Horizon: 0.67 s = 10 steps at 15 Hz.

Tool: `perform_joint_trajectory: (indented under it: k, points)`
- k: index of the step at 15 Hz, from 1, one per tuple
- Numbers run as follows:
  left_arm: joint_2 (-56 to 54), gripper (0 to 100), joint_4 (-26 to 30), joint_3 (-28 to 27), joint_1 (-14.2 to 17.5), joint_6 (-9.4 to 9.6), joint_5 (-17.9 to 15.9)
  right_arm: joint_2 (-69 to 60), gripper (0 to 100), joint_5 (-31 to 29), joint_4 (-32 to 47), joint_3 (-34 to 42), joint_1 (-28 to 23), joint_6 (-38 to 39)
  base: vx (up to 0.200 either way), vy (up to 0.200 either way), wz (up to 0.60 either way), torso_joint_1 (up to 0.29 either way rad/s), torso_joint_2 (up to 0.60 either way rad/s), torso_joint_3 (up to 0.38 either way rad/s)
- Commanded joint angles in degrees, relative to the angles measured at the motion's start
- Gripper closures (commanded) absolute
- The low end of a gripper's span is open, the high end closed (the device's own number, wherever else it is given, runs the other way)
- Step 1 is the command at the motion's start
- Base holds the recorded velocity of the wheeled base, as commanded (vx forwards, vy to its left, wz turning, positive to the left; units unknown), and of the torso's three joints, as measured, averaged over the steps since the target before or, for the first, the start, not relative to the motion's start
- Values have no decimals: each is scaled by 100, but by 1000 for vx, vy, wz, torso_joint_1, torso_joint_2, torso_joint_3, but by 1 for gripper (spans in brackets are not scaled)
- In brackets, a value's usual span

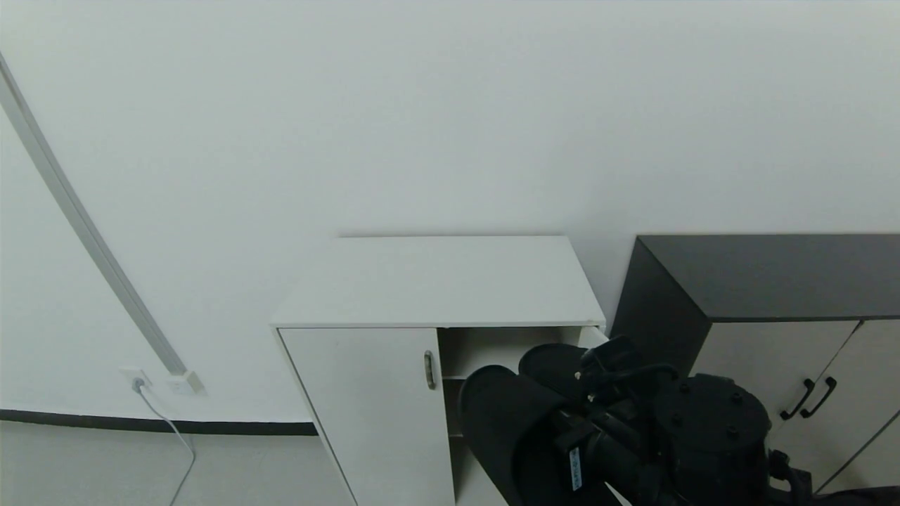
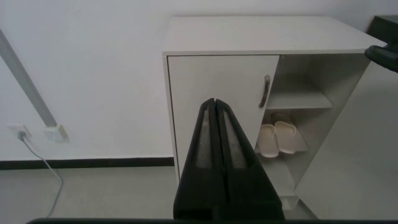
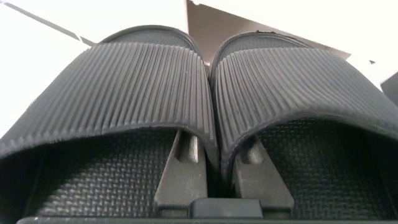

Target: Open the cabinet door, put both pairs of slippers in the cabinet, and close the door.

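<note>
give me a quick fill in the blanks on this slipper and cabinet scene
The pair of ribbed rubber slippers in the right hand is ____ in colour.
The pair of cream slippers lies ____ the white cabinet.
The left hand is shut and holds ____.
Missing words: black; inside; nothing.

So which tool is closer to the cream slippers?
Right. The right tool, gripping black slippers, is just before the open compartment holding the cream slippers; the left tool is farther back, facing the shut door.
</note>
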Motion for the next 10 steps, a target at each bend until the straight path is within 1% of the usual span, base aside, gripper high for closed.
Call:
perform_joint_trajectory:
  k: [1, 8, 10]
  points:
    - [7, 100, -1, 1, 0, 2, 2, 71, 100, -1, -33, 1, 3, 1, 0, 0, 0, -154, 344, 183]
    - [7, 100, -1, 1, 0, 2, 2, 133, 100, -1, -76, 37, 38, -7, 0, 0, 0, -165, 376, 207]
    - [7, 100, -1, 1, 0, 2, 2, 133, 100, -10, -112, 45, 38, -7, 0, 0, 0, -205, 498, 278]
